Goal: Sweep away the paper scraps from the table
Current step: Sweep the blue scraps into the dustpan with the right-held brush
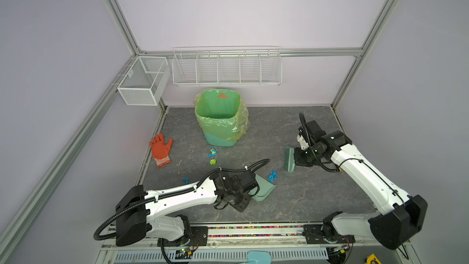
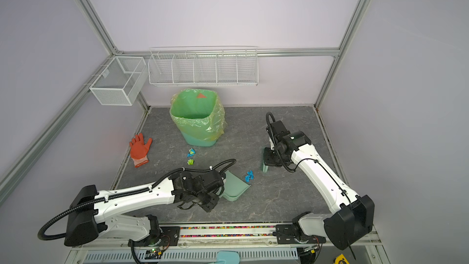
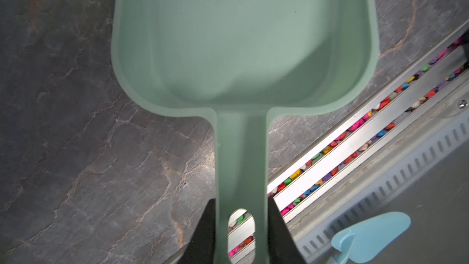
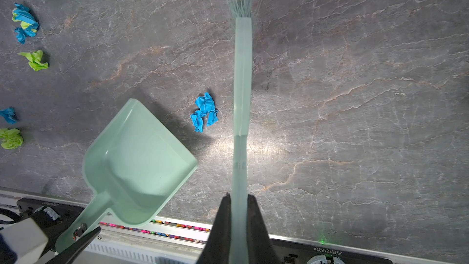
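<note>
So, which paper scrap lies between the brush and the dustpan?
The plain blue wad, alone between dustpan and brush; the other scraps lie beyond the dustpan.

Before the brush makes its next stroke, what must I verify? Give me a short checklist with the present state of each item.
1. Grip of left gripper on dustpan handle: ok.
2. Grip of right gripper on brush: ok.
3. Dustpan empty: ok.
4. The blue scrap lies between brush and dustpan mouth: ok.
5. Dustpan lip touching the table: cannot tell.
6. Top of bin open: ok.
</note>
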### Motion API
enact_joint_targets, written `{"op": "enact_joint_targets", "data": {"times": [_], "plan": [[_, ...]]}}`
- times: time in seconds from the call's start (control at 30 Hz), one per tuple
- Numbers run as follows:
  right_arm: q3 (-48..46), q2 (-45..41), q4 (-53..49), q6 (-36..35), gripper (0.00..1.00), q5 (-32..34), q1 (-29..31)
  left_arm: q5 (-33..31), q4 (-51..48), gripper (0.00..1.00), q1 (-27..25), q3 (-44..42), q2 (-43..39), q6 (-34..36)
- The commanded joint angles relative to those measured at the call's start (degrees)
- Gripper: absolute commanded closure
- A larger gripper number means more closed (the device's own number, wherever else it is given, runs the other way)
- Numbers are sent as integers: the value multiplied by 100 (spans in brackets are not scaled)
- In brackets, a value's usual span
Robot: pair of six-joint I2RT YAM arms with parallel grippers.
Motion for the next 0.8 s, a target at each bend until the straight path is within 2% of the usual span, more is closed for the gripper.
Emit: {"op": "enact_joint_targets", "data": {"times": [0.0, 0.2, 0.33, 0.6, 0.67, 0.77], "plan": [[129, 129, 34, -97, 93, -24, -14, 4, -8, 100, -105, 28, 189, -79], [74, 245, 160, -103, 93, -120, 34, 115, 247, 100, -106, -86, 264, -83], [-196, 271, 544, -31, 93, -502, 166, 278, 367, 100, -106, -87, 348, -63], [-178, 549, 561, -157, 93, -451, 556, 172, 338, 100, -89, 84, 799, -38], [-201, 554, 561, -239, 93, -477, 670, 315, 384, 100, -26, 140, 898, 103], [-470, 384, 822, -546, 93, -953, 899, 419, 297, 100, 171, 255, 1030, 324]]}}
